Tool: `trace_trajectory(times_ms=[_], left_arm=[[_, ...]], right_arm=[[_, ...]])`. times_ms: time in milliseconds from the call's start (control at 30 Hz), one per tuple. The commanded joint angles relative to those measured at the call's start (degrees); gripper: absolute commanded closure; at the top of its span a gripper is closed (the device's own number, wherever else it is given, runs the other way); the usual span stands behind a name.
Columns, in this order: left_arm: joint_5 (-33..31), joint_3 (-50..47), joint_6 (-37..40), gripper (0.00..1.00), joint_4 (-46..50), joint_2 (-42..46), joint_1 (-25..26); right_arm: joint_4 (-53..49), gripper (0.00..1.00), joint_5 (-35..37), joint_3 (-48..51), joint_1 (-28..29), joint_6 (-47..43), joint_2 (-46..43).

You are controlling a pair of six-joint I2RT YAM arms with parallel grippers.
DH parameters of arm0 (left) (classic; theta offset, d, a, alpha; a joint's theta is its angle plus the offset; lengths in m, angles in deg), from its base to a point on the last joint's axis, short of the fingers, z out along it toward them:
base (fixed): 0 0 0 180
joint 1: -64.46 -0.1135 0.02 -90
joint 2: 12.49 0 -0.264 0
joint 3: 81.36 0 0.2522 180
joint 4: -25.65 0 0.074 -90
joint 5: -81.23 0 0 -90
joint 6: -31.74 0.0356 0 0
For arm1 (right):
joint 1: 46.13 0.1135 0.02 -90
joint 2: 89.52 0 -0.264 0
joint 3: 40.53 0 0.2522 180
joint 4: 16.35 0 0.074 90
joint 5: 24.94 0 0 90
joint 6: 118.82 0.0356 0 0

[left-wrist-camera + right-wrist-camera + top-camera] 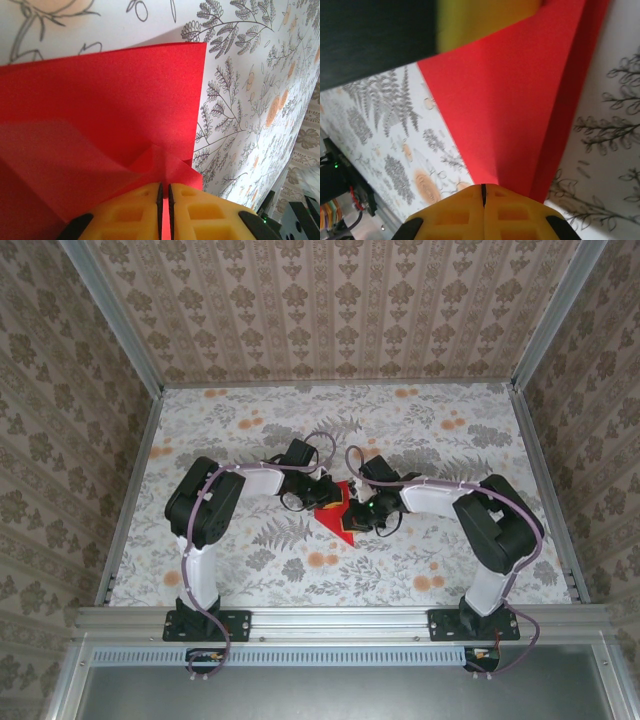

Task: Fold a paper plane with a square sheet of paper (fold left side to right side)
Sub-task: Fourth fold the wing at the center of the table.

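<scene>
Left fingers and right fingers clamp the red sheet between them — opposing pulls (thin paper) could tear it.

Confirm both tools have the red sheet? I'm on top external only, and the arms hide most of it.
Observer: Left wrist view: the left tool is shut on the square sheet of paper; red shows in the slit.
Operator: Right side?
Observer: Right wrist view: the right tool is shut on a folded edge, with two layers fanning away from it.
Operator: Paper lying clean?
Observer: No. The left wrist view shows a small crumple just ahead of the left tool.
</scene>
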Motion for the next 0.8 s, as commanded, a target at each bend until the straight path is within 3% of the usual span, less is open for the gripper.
trace_trajectory(times_ms=[0, 267, 567, 767], left_arm=[[-3.80, -1.63, 1.20, 0.85, 4.34, -1.87, -0.27], [-2.82, -0.49, 2.02, 0.84, 4.09, -0.65, -0.52], [-2.18, -0.41, 7.02, 0.74, 3.00, 7.69, -0.49], [0.39, -5.85, 6.59, 0.79, 0.18, 12.29, -0.27]], right_arm=[[0.26, 0.95, 3.41, -0.49, -0.37, 1.49, 1.87], [-2.42, 0.98, 5.97, 1.36, -0.63, 1.13, 4.72], [-3.47, 1.00, 6.74, 4.67, -1.99, 1.83, 6.06], [-3.64, 1.00, 6.74, 4.17, -2.04, 1.18, 6.42]])
